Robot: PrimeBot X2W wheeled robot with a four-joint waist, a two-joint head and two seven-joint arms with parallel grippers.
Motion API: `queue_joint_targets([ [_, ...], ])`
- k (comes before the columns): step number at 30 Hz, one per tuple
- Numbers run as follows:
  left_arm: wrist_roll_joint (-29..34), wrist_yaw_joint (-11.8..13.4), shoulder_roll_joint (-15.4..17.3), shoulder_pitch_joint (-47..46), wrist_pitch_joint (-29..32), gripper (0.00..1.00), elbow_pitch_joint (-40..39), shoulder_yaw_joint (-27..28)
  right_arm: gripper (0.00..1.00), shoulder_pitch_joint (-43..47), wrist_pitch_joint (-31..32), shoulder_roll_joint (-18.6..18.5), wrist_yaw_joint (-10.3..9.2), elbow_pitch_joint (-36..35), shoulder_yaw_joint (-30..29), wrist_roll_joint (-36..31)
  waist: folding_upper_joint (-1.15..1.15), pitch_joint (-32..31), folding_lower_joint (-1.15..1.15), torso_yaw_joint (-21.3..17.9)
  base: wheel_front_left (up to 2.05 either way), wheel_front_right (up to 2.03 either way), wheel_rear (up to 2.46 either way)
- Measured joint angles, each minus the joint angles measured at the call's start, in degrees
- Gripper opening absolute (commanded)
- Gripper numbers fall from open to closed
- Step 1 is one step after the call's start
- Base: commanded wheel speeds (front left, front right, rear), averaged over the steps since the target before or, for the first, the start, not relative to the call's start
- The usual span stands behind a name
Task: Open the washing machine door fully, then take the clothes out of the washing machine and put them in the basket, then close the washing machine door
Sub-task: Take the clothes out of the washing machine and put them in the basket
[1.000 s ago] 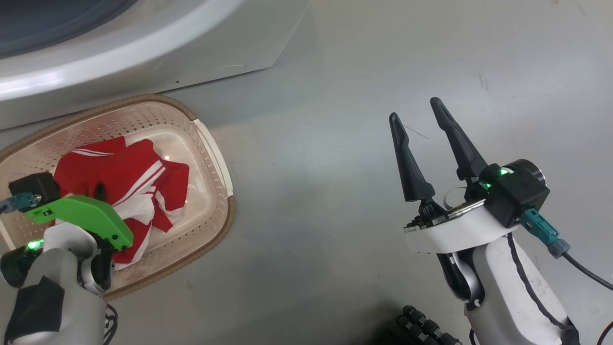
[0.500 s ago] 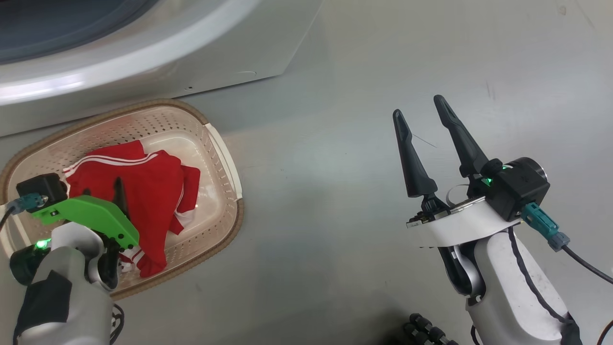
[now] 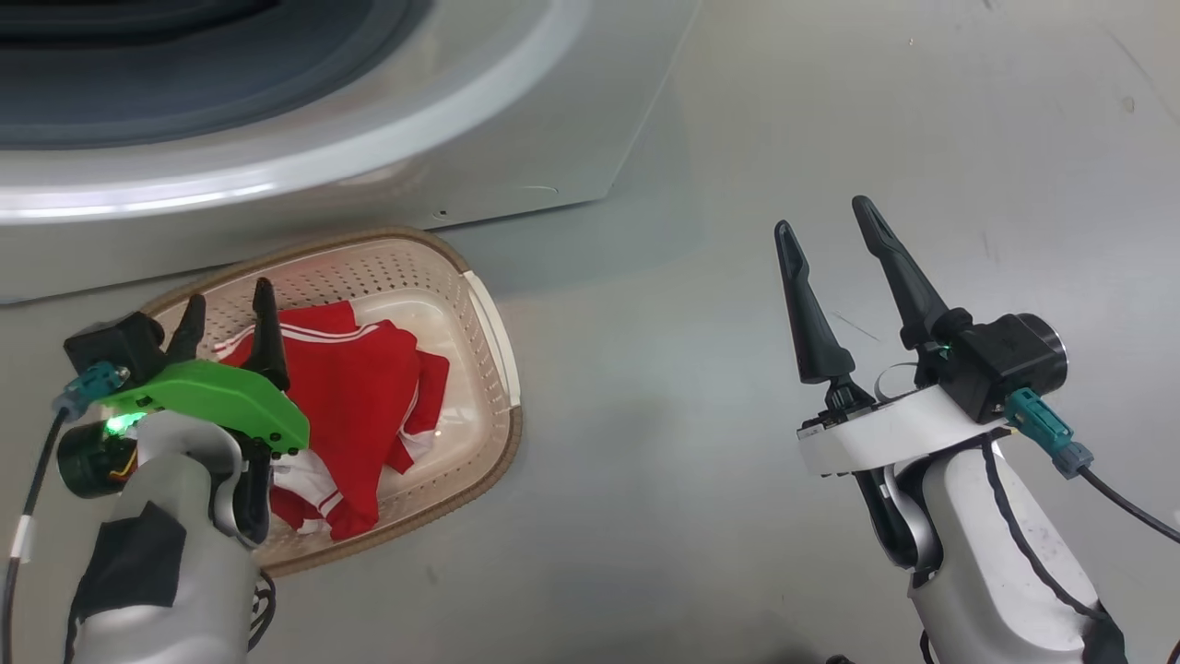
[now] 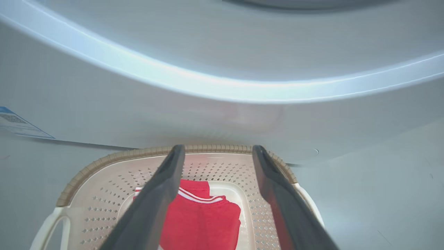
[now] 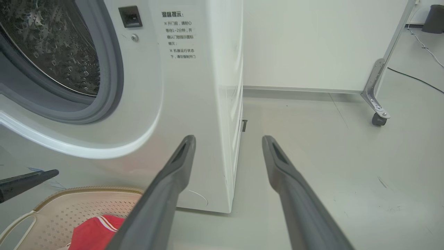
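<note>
Left gripper (image 3: 230, 293) hangs over the near-left part of the basket (image 3: 392, 238), its fingers spread wide with nothing between them. In the left wrist view both dark fingers (image 4: 156, 198) point toward the basket's far rim, and the clothes show in the gap below them, not touched. Empty, jaws apart.

Right gripper (image 3: 823, 214) is well apart from the basket, out over bare grey floor (image 3: 664, 387) on the right side. Its fingers are also spread and it carries nothing. In the right wrist view it aims past the front right corner of the washing machine (image 3: 479, 157).

The clothes (image 3: 364, 397), red with white stripes, lie bunched inside the basket, toward its left and middle; the basket's right end is bare. Whether it is one garment or more cannot be told. A striped edge hangs near the front rim under the left wrist.

The basket sits on the floor just in front of the washing machine, with its brown rim close to the machine's base. A white side handle shows at its right end.

The right wrist view shows the machine's round opening uncovered, with a grey gasket (image 5: 112, 69) around the steel drum (image 5: 52, 41). Printed text (image 5: 180, 34) is on the front panel to the right of the opening. A blue label (image 4: 15, 123) is low on the machine's front in the left wrist view. A castor leg (image 5: 378, 118) stands far back on the floor.
</note>
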Motion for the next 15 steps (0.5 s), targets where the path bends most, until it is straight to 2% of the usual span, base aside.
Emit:
queue_joint_targets([
  [6, 2.1, -0.4, -0.1, 1.2, -4.6, 1.0, -1.9, -1.6, 1.0, 1.0, 0.0, -0.2, 0.01, 1.2, -0.7, 0.0, 0.0, -3.6, 0.0, 2.1, 0.0, 0.0, 0.0],
  [15, 3.6, -0.8, -0.2, 5.6, -5.1, 1.0, -7.2, -2.7, 1.0, 4.6, 0.0, -1.0, 0.0, 3.1, -1.6, -0.1, 0.0, -9.4, 0.0, 5.0, 0.0, 0.0, 0.0],
])
